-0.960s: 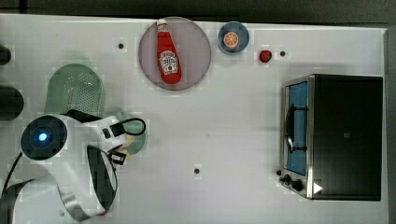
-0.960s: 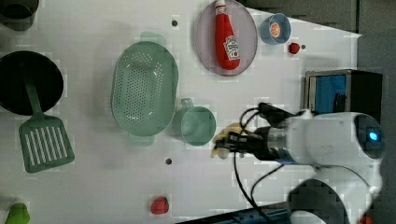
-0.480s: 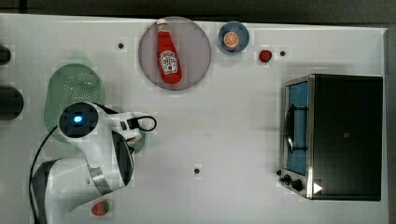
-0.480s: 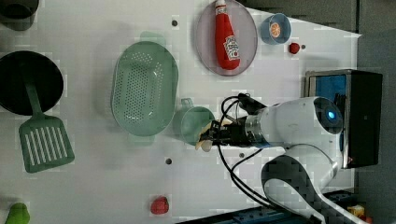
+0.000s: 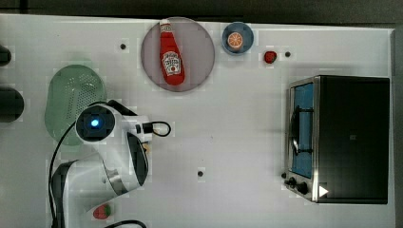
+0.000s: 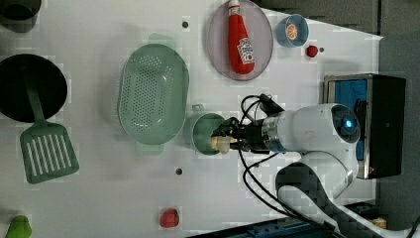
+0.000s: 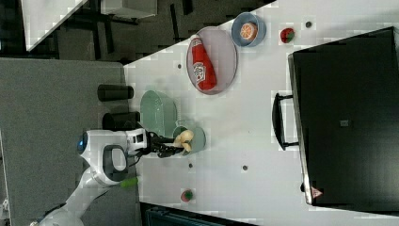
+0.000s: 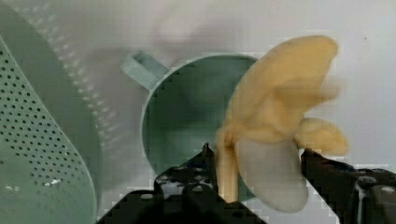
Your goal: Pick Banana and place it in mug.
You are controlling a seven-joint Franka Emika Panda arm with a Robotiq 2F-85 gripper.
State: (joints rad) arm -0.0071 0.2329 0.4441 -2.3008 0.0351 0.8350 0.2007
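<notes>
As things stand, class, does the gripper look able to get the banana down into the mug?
Probably yes. The gripper is letting go of the banana over the rim of the mug, whose mouth looks open and empty. The colander sits beside it, apparently not blocking.

Lab, toy kitchen props, toaster oven (image 5: 349, 137)

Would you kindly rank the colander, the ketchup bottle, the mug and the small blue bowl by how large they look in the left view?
Largest to smallest in the left view:
1. colander
2. ketchup bottle
3. mug, though the gripper and the banana hide part of its rim
4. blue bowl
</notes>
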